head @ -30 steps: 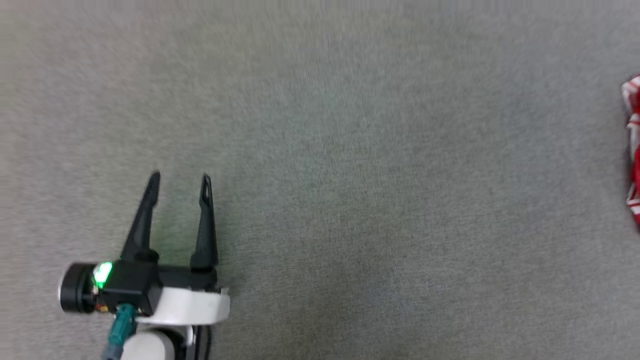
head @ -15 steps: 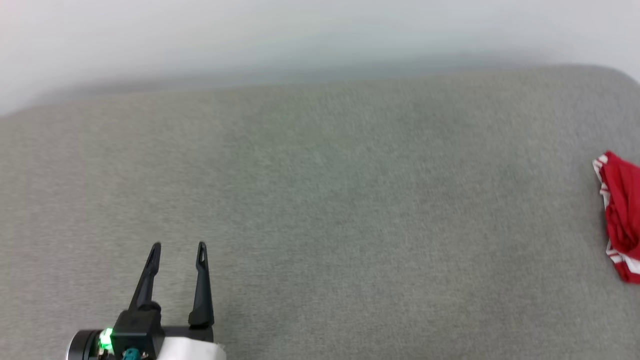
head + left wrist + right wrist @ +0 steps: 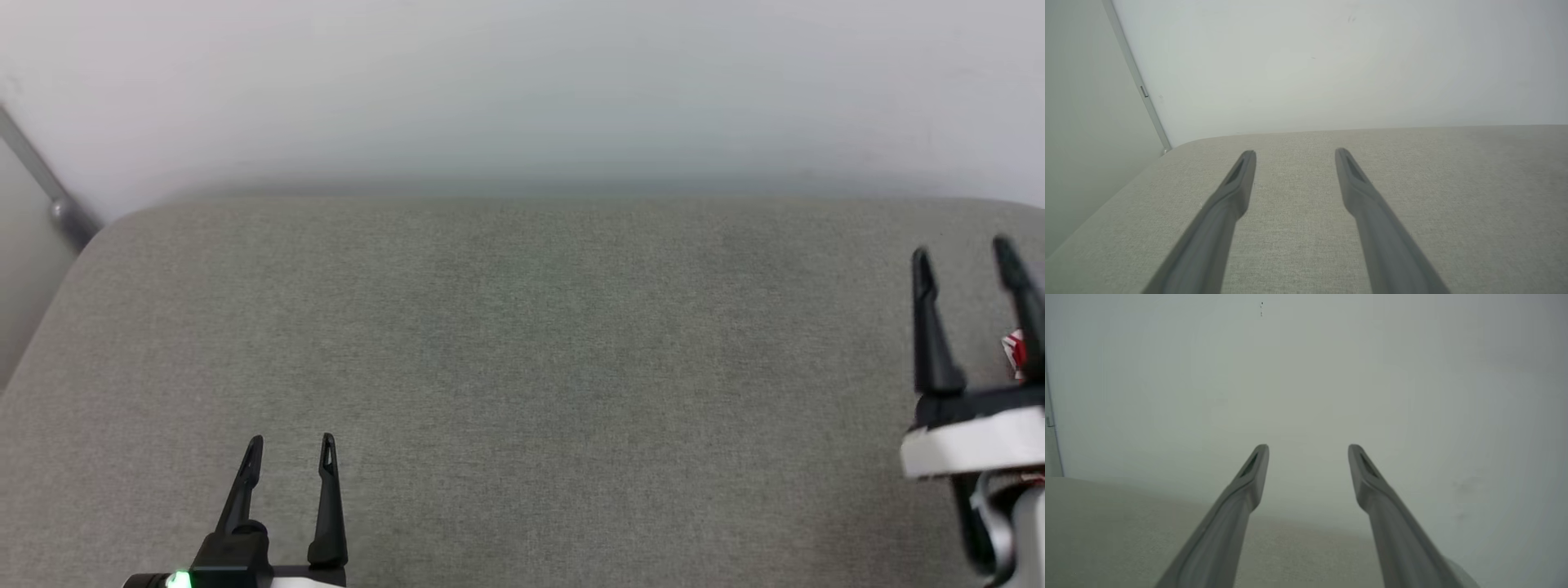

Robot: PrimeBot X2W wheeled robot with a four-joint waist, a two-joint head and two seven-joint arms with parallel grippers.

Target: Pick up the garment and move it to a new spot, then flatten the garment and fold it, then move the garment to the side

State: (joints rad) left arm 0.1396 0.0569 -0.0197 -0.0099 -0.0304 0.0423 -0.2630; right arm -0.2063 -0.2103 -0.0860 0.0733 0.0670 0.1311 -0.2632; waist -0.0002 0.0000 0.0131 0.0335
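At the right edge of the head view a small red and white scrap of the garment (image 3: 1014, 353) peeks out between the fingers of my right gripper (image 3: 963, 249); the rest of it is hidden behind that gripper or beyond the frame. That gripper is open and holds nothing. My left gripper (image 3: 291, 444) stands open and empty at the lower left, over bare grey cloth. The left wrist view has its own gripper (image 3: 1295, 152) spread above the surface, and in the right wrist view the right gripper (image 3: 1308, 447) is spread toward the wall.
The work surface is a grey fabric-covered table (image 3: 522, 343) with rounded far corners. A pale wall (image 3: 522, 90) rises just behind its far edge. A grey metal strip (image 3: 49, 192) runs down the wall at the far left corner.
The head camera has tilted up and swung, so the far table edge and wall now show. My right gripper has come into view at the right, covering most of the garment.
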